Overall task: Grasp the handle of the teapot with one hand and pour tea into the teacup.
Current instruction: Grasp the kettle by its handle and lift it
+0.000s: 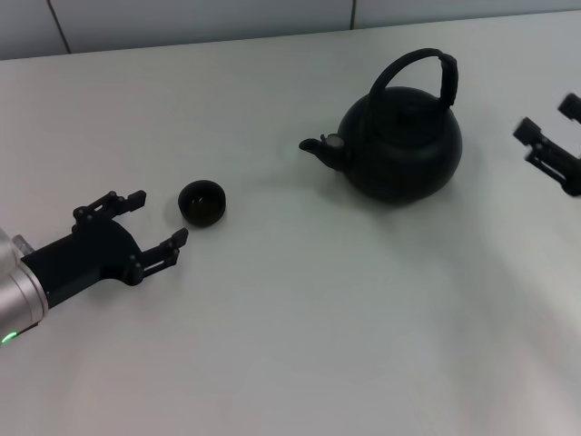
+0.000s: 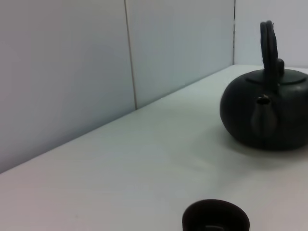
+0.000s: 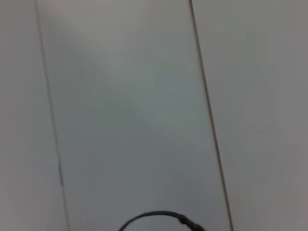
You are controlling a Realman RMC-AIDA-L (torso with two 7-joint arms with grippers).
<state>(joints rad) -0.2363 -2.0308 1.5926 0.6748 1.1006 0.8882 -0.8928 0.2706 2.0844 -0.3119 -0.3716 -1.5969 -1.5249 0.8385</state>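
The matte-black teapot [image 1: 402, 141] stands upright on the white table at the back right, its stubby spout [image 1: 320, 148] pointing left. Its arched handle [image 1: 419, 75] rises over the top, with the thicker sleeve on the right side. The tiny black teacup [image 1: 201, 202] sits on the table left of centre. My left gripper [image 1: 159, 220] is open, just left of the teacup and apart from it. My right gripper [image 1: 546, 120] is open at the right edge, apart from the teapot. The left wrist view shows the teapot [image 2: 267, 113] and the teacup rim [image 2: 215, 221]. The right wrist view shows only the handle's top [image 3: 161, 217].
The white table [image 1: 300, 318] ends at a tiled wall [image 1: 182, 18] along the back. The wall's panels also fill the upper part of the left wrist view [image 2: 96, 72] and fill the right wrist view [image 3: 120, 96].
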